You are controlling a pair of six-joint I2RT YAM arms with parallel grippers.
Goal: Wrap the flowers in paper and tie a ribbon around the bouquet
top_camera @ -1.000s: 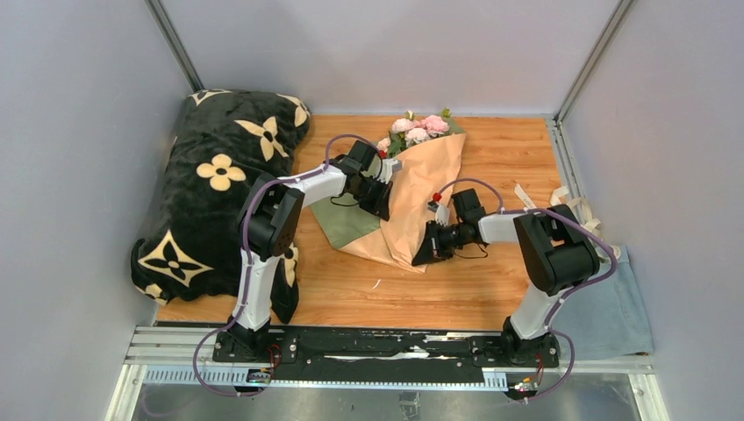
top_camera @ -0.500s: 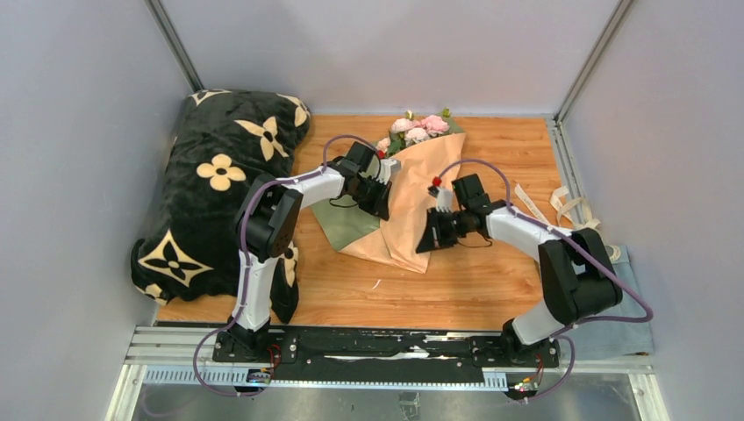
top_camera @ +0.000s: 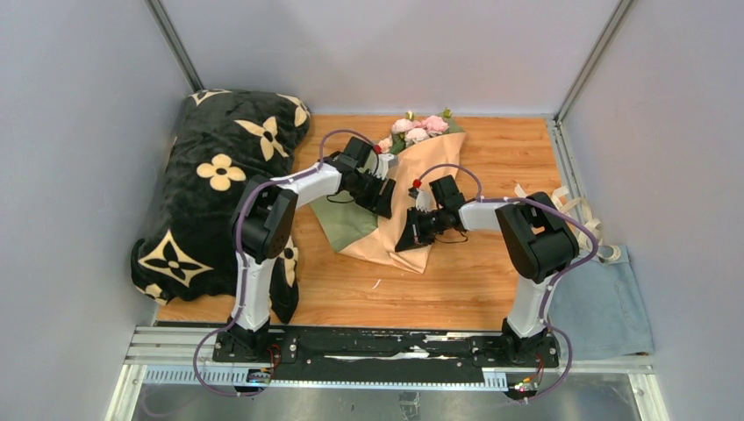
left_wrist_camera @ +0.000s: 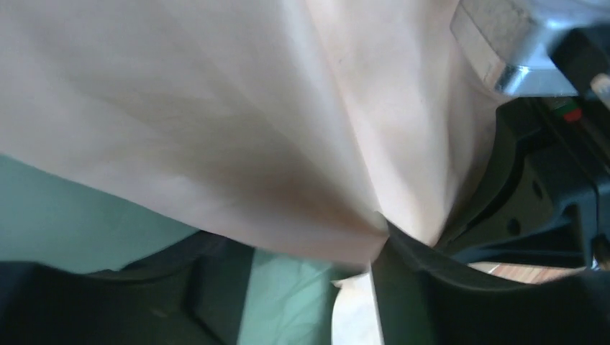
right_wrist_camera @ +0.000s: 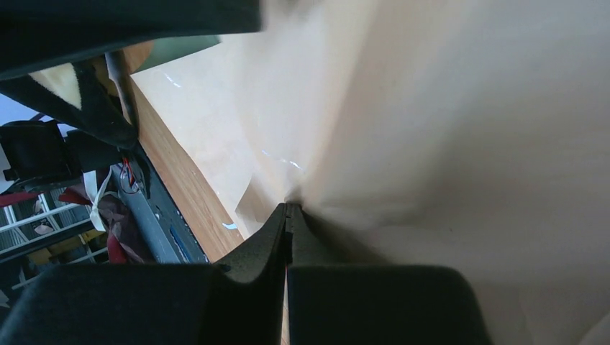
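The bouquet lies slanted on the wooden table point(top_camera: 474, 281). Its pink flowers point(top_camera: 419, 127) point to the far side, and the peach-tan paper point(top_camera: 432, 167) forms a cone around them. An olive green fold point(top_camera: 346, 224) spreads out to the left. My left gripper point(top_camera: 383, 197) sits at the cone's left side. Its jaws stand apart point(left_wrist_camera: 309, 248), with green paper point(left_wrist_camera: 288, 287) between them and peach paper point(left_wrist_camera: 237, 129) draped over. My right gripper point(top_camera: 405, 241) is shut on the paper's lower right edge, and the sheet creases at its pinched tips point(right_wrist_camera: 288, 208). The cream ribbon point(top_camera: 575, 210) lies loose at the right.
A black blanket with cream flower shapes point(top_camera: 219, 175) covers the table's left side. A grey-blue cloth point(top_camera: 605, 307) hangs off the near right corner. Grey walls enclose the table on three sides, and the arms' base rail point(top_camera: 386, 346) runs along the near edge.
My left gripper has opened where it sat at the cone. My right gripper has moved left and slightly farther away, still shut, drawing the paper's right edge over the cone.
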